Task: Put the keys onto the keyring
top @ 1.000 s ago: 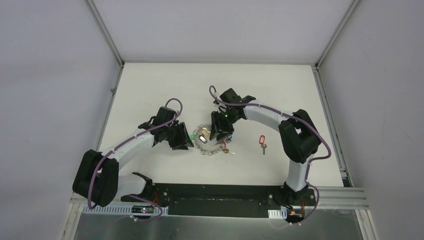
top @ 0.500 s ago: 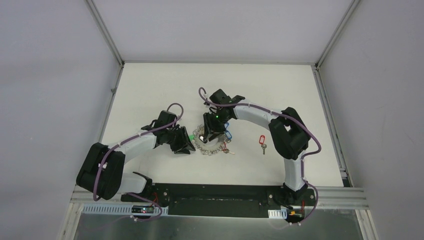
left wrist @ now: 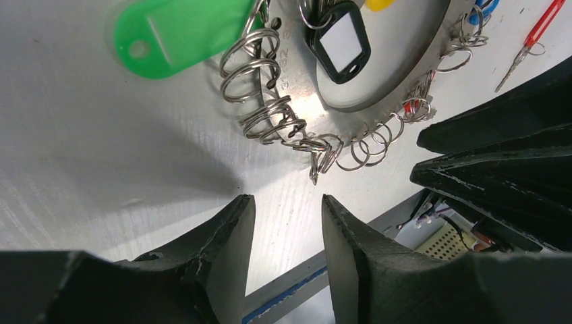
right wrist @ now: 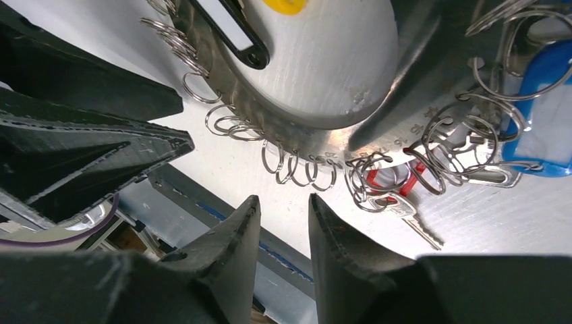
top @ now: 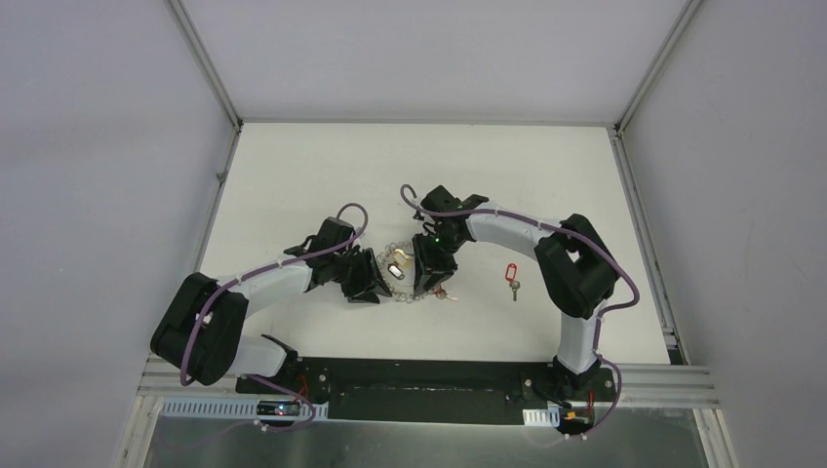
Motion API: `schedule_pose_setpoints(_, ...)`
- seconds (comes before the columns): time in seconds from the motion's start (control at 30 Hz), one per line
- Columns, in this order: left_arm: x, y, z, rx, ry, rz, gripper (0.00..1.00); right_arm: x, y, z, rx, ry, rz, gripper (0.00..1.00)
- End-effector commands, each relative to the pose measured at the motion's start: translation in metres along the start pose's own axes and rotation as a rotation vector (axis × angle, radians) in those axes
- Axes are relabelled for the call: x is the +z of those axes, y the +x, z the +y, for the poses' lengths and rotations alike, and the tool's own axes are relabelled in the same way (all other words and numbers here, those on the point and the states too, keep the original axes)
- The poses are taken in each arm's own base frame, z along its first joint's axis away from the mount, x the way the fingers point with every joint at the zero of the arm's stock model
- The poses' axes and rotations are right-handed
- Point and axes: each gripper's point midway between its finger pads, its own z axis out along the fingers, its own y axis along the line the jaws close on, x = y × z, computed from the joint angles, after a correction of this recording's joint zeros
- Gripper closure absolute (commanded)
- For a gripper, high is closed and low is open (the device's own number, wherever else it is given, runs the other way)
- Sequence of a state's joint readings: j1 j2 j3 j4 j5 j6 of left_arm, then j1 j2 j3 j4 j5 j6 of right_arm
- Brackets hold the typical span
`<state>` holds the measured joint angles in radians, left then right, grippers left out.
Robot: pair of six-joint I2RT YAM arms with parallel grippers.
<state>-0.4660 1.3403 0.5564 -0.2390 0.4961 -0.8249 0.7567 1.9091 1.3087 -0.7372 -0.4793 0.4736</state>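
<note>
The keyring (top: pixel 408 292) lies mid-table, a grey metal band (left wrist: pixel 295 111) fringed with small split rings. Keys hang on it by a green tag (left wrist: pixel 181 30), a black tag (left wrist: pixel 340 42), a blue tag (right wrist: pixel 548 115) and a red tag (right wrist: pixel 394 182). One loose red-tagged key (top: pixel 510 277) lies to the right of the ring. My left gripper (left wrist: pixel 287 202) stands open just off the ring's left rim, nothing between its fingers. My right gripper (right wrist: pixel 283 202) hovers over the ring's right side, open by a narrow gap and empty.
The two grippers face each other closely across the ring; the right one fills the right of the left wrist view (left wrist: pixel 506 155). The table's near edge with its metal rail (top: pixel 439 375) lies on my side of both. White walls enclose the table.
The left gripper has slid right, up to the ring's rim. The right gripper swung left, then came back nearer over the ring's right side, covering the blue tag.
</note>
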Motion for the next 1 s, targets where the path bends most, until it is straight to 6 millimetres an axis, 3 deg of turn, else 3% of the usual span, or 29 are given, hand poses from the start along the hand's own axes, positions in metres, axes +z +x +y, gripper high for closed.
schedule_pose_setpoints(0.0,0.003,-0.004,-0.01,0.018,0.017,-0.018,0.57,-0.012,-0.002,0.014,0.002,-0.055,-0.034,0.66)
schedule_pose_setpoints(0.2,0.004,-0.003,-0.009,0.02,0.013,-0.017,0.55,-0.003,-0.003,0.015,0.032,-0.077,-0.018,0.75)
schedule_pose_setpoints(0.97,0.004,0.0,-0.004,0.016,0.0,-0.022,0.54,0.018,-0.003,0.009,0.074,-0.041,0.028,0.77)
